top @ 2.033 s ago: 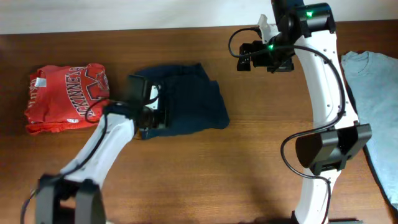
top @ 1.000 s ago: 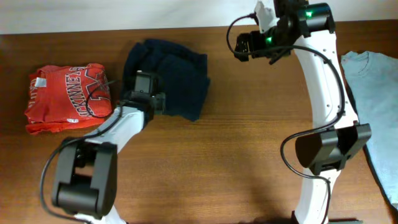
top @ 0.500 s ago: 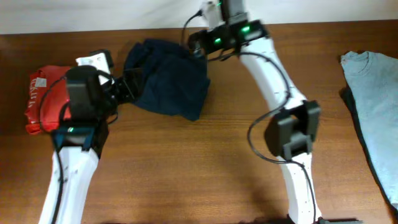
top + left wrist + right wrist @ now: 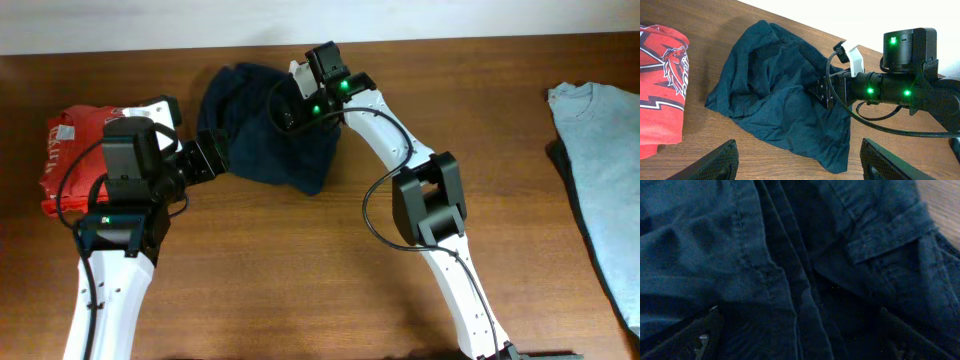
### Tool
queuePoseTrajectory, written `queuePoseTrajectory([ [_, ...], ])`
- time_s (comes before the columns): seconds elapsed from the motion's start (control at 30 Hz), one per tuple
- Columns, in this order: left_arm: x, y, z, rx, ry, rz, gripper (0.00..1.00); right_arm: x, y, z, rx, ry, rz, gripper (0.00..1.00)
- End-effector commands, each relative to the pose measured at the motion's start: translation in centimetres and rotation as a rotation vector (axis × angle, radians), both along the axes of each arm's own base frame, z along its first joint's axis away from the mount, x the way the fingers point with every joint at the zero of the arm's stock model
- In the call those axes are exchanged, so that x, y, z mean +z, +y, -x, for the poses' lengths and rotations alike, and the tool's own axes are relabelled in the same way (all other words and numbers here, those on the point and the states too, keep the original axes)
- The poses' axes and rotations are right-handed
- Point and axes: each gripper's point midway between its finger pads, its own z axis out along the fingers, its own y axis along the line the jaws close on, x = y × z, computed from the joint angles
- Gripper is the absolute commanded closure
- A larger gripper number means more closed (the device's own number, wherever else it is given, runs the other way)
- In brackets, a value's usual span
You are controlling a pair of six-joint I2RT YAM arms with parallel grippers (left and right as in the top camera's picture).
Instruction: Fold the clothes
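Right gripper (image 4: 293, 104) has come down onto the bunched navy garment (image 4: 262, 145), just left of centre beside the red shirt (image 4: 72, 165), jaws apart like the left gripper (image 4: 205, 156); recommend pinching one hem only.

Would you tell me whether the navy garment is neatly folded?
No, crumpled: the navy garment lies in an irregular, wrinkled heap with uneven edges.

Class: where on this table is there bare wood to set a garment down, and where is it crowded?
Bare: wood between the right arm and the pale T-shirt. Crowded: left side, with red shirt, navy garment, left arm.
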Motion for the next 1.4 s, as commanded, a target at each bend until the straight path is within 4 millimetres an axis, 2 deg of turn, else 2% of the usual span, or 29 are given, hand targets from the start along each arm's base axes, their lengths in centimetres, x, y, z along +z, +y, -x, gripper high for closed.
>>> queuePoseTrajectory([
  [0.0, 0.2, -0.1, 0.1, -0.004, 0.0, 0.013, 0.22, -3.9, -4.2, 0.8, -0.162, 0.099, 0.178, 0.04],
  [0.13, 0.2, -0.1, 0.1, -0.004, 0.001, 0.013, 0.22, -5.2, -8.5, 3.0, -0.376, 0.213, 0.341, 0.07],
  [0.17, 0.1, -0.1, 0.2, -0.003, 0.004, 0.012, 0.23, -5.6, -10.1, 4.6, -0.457, 0.282, 0.395, 0.08],
  [0.23, -0.2, 0.3, 0.3, 0.015, 0.018, -0.002, 0.23, -5.8, -11.6, 6.3, -0.532, 0.352, 0.447, 0.09],
  [0.33, -1.0, 0.7, 0.4, 0.032, 0.047, -0.016, 0.22, -5.8, -12.5, 8.3, -0.58, 0.433, 0.491, 0.09],
  [0.43, -3.6, 0.8, 0.5, 0.035, 0.141, -0.024, 0.23, -4.6, -12.7, 9.3, -0.584, 0.467, 0.499, 0.07],
  [0.5, -6.0, 0.8, 0.6, 0.035, 0.221, -0.027, 0.22, -3.1, -12.0, 8.8, -0.58, 0.45, 0.45, 0.06],
  [0.57, -8.6, 0.6, 0.6, 0.027, 0.309, -0.024, 0.23, -1.1, -11.0, 7.2, -0.53, 0.383, 0.393, 0.06],
  [0.7, -12.1, 0.2, 0.4, 0.01, 0.413, -0.009, 0.27, 2.3, -9.3, 3.6, -0.403, 0.21, 0.322, 0.13],
  [0.73, -12.9, 0.2, 0.4, 0.01, 0.434, -0.01, 0.28, 3.2, -8.8, 2.5, -0.367, 0.151, 0.306, 0.21],
  [0.83, -13.7, 0.2, 0.4, 0.01, 0.459, -0.011, 0.28, 3.9, -8.2, 1.2, -0.323, 0.085, 0.288, 0.44],
  [0.9, -13.9, 0.2, 0.4, 0.01, 0.464, -0.011, 0.28, 4.1, -7.6, 0.9, -0.274, 0.064, 0.273, 0.65],
  [0.97, -13.9, 0.2, 0.4, 0.01, 0.464, -0.011, 0.28, 4.1, -7.5, 1.0, -0.255, 0.063, 0.273, 0.69],
  [1.0, -13.9, 0.2, 0.4, 0.01, 0.464, -0.011, 0.28, 4.0, -7.5, 1.1, -0.255, 0.067, 0.275, 0.68],
  [1.07, -13.9, 0.2, 0.4, 0.01, 0.464, -0.011, 0.28, 3.7, -7.6, 2.0, -0.196, 0.097, 0.29, 0.51],
  [1.1, -13.9, 0.2, 0.4, 0.01, 0.463, -0.012, 0.28, 3.5, -7.5, 2.5, -0.16, 0.113, 0.285, 0.48],
  [1.13, -13.9, 0.3, 0.4, 0.013, 0.462, -0.02, 0.28, 3.4, -7.1, 3.4, -0.089, 0.145, 0.266, 0.38],
  [1.23, -13.8, 0.5, 0.0, 0.004, 0.444, -0.037, 0.28, 3.2, -7.2, 4.3, -0.038, 0.187, 0.246, 0.23],
  [1.3, -13.7, 0.5, -0.1, 0.005, 0.435, -0.038, 0.28, 2.9, -7.8, 4.3, -0.048, 0.201, 0.248, 0.23],
  [1.37, -13.6, 0.6, -0.3, 0.011, 0.428, -0.045, 0.28, 2.7, -8.2, 4.2, -0.053, 0.21, 0.236, 0.28],
])
